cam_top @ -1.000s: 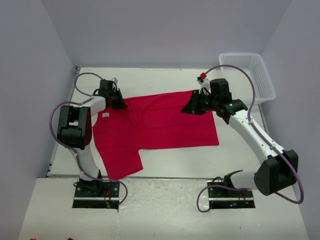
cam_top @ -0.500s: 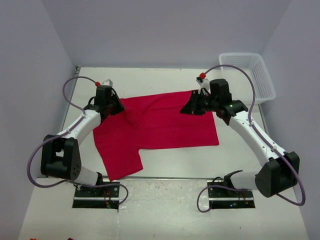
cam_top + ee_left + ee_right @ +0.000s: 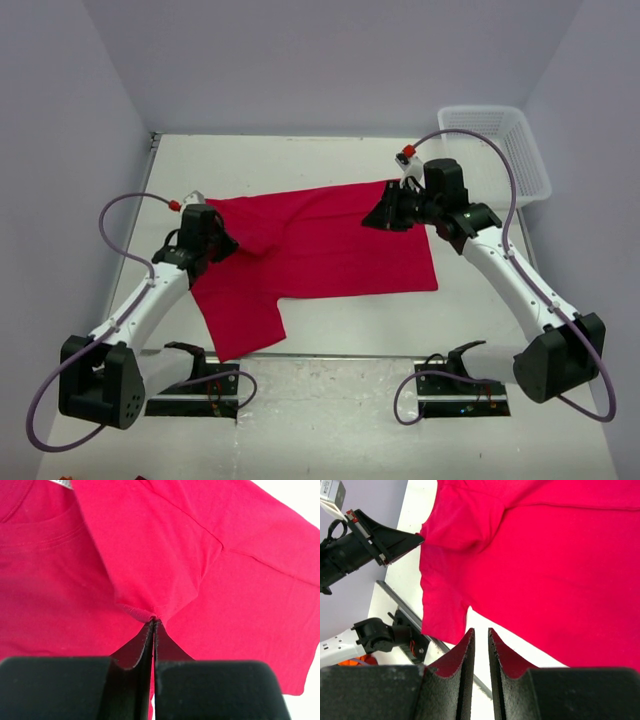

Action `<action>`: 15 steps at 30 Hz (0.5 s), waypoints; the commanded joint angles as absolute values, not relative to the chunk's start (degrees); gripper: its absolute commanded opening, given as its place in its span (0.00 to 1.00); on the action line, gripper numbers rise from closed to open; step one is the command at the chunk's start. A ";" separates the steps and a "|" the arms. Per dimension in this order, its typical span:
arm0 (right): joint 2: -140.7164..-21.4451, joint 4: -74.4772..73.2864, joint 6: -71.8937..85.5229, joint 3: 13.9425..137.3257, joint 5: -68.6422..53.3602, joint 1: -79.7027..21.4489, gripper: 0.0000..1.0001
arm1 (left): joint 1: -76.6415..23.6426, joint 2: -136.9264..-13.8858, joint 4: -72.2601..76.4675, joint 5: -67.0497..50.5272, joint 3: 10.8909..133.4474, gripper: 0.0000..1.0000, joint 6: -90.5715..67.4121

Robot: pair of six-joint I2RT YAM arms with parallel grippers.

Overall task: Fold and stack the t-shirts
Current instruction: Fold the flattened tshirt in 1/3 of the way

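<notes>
Overhead, the pale off-white tabletop (image 3: 330, 160) takes up most of the view. A plain bright red short-sleeved cloth t-shirt (image 3: 330, 245) lies across its middle. The body of the shirt is spread flat and mostly smooth, with its hem to the right and its neck to the left. One sleeve reaches toward the near edge. At the far left, the other sleeve and shoulder are lifted and folded in over the chest, making a raised peak of cloth.

A white plastic mesh basket (image 3: 530, 160) stands at the far right corner, well apart from the shirt.

The left gripper (image 3: 153, 622) is closed tight on the tip of that peak, with red fabric bunched at its fingertips. The right gripper (image 3: 479, 632) hovers high above the right part of the shirt's body. Its jaws are almost together, leaving a thin pale slit, and they pinch no cloth.

A small white neck label (image 3: 62, 483) shows just above the collar seam.
</notes>
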State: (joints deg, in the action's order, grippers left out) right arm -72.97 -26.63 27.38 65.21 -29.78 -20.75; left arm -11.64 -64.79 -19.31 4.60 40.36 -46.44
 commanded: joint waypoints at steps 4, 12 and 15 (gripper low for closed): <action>-72.33 -27.42 26.02 64.95 -31.64 -21.09 0.19 | -11.95 -62.75 -21.97 8.70 36.31 0.06 -52.38; -77.69 -27.51 25.05 66.09 -30.94 -24.08 0.34 | -17.29 -55.74 -24.60 14.83 34.45 0.26 -59.83; -81.64 -26.72 25.31 68.10 -30.23 -26.97 0.46 | -21.69 -52.39 -26.19 20.36 34.89 0.29 -63.18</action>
State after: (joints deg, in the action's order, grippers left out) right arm -78.76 -27.27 26.09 65.30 -29.89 -24.60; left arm -18.15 -55.66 -24.80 12.36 34.37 -57.41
